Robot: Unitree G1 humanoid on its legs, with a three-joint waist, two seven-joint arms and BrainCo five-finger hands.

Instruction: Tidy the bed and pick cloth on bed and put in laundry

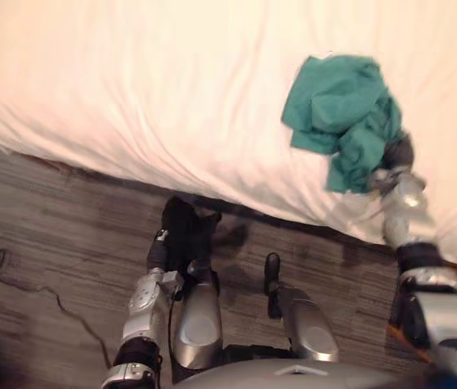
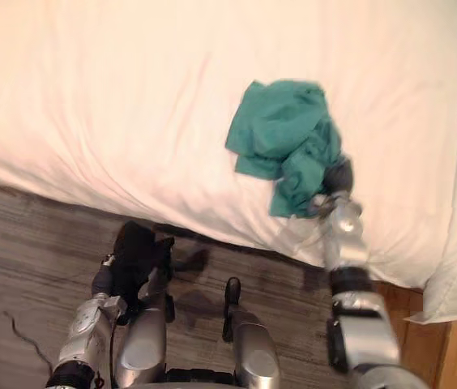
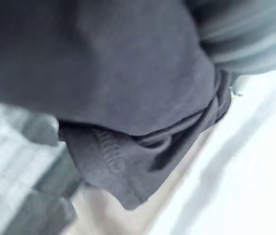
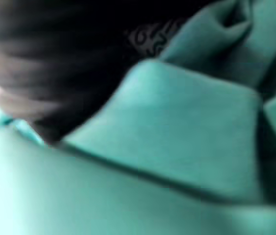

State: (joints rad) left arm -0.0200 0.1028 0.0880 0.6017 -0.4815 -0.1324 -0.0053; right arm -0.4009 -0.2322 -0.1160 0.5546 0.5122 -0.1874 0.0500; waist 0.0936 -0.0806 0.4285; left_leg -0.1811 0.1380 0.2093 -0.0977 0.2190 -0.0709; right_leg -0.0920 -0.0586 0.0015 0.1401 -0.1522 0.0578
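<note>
Left eye view: a wide bed under a smooth white sheet (image 1: 131, 81) fills the far half of the scene, its cloth drawn into long soft creases that run toward the near edge. Below that edge lies a floor of grey, streaked wood-look planks (image 1: 50, 235); at the near right a strip of warmer orange-brown wood (image 2: 449, 356) shows past the hanging corner of the sheet.

A crumpled teal cloth of soft, matte fabric (image 1: 338, 113) lies on the bed toward the right, bunched in thick folds with one tail trailing toward the near edge. The right hand (image 1: 397, 154) is pushed into the cloth's near right side, and whether it grips the cloth cannot be told.

The left hand (image 1: 161, 247) hangs low over the floor just before the bed's edge, under a limp dark grey cloth with a stitched hem (image 1: 186, 231); its fingers are closed on the cloth.
</note>
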